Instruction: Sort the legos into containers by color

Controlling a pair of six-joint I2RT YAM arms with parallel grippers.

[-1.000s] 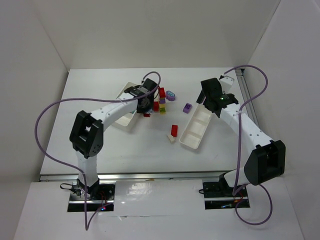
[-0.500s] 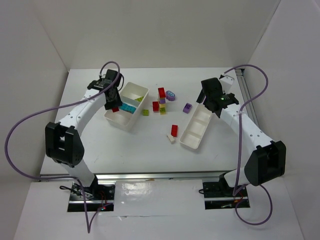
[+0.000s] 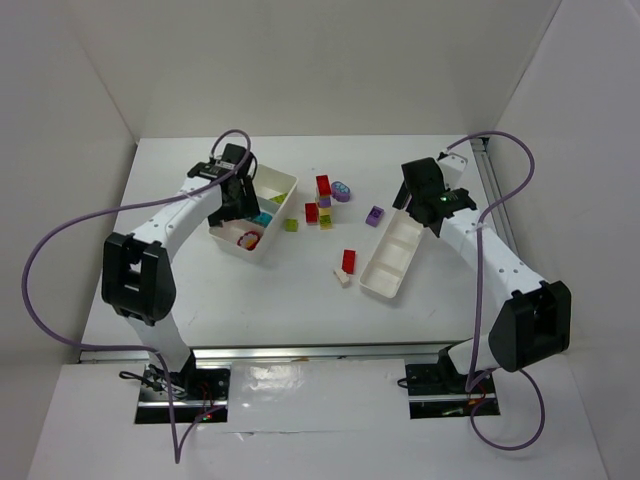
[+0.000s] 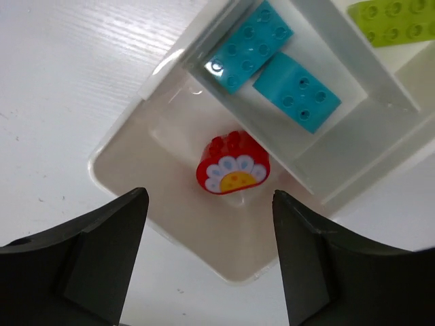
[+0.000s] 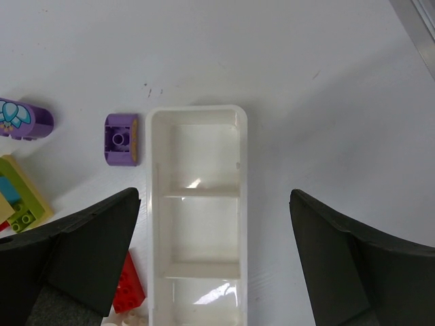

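My left gripper (image 3: 240, 196) (image 4: 209, 221) hangs open over the near compartment of the wider container (image 3: 270, 248) (image 4: 129, 122). A red lego with a flower face (image 3: 248, 238) (image 4: 232, 170) lies loose in that compartment, below and between the open jaws. Two cyan legos (image 4: 257, 44) fill the middle compartment and a lime green one (image 4: 391, 17) lies in the far one. My right gripper (image 3: 425, 197) (image 5: 214, 204) stands open above the long three-compartment container (image 3: 383, 292) (image 5: 242, 204), in which no lego shows.
Loose legos lie between the containers: a tall red one (image 3: 323, 186), a purple oval one (image 3: 342, 191) (image 5: 24, 121), red (image 3: 311, 212), yellow (image 3: 326, 221), green (image 3: 291, 225), purple (image 3: 375, 215) (image 5: 122, 139), and a red one (image 3: 348, 261) (image 5: 129, 285) by the long container.
My left arm swung from the loose pile to the wider container with the red flower lego. Its jaws opened and the lego now lies in the near compartment. The right arm stayed still.
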